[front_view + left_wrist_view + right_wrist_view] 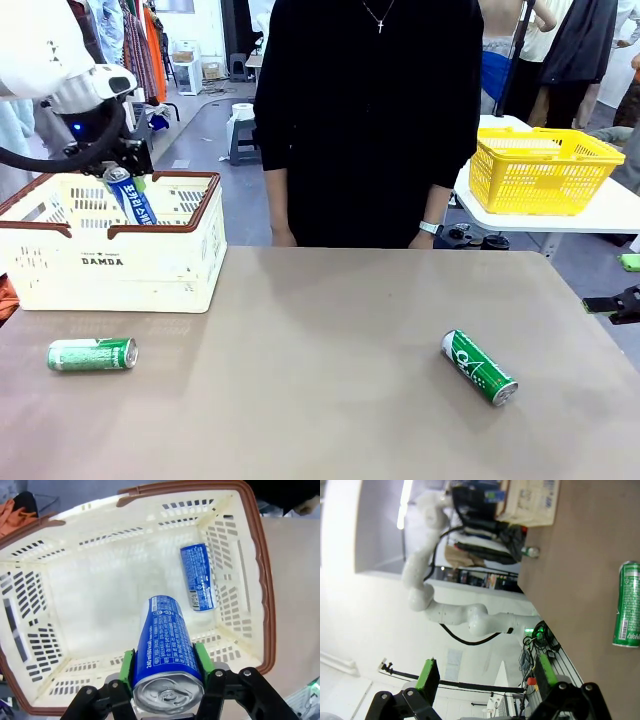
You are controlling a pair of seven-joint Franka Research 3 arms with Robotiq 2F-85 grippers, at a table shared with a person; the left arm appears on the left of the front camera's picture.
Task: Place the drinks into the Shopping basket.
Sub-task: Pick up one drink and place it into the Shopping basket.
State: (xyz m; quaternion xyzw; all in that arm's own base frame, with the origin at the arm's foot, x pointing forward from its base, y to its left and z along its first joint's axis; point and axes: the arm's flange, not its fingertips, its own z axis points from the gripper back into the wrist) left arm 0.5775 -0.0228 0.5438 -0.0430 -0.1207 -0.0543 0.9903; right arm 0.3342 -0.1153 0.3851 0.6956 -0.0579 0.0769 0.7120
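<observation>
Left jaws clamped on a blue can (167, 640): silver top up at my wrist, long axis steeply tilted, base aimed down into the basket (262, 580), where a second blue can (197, 577) lies flat. Right jaws hang wide apart, gripping nothing. A left green can (92, 354) and a right green can (479, 367) lie on their sides on the table (330, 300).

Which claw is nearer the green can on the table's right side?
Right. The right claw hangs open by the right edge of the table, near that green can; the left claw is far across, over the Shopping basket, shut on a blue can.
</observation>
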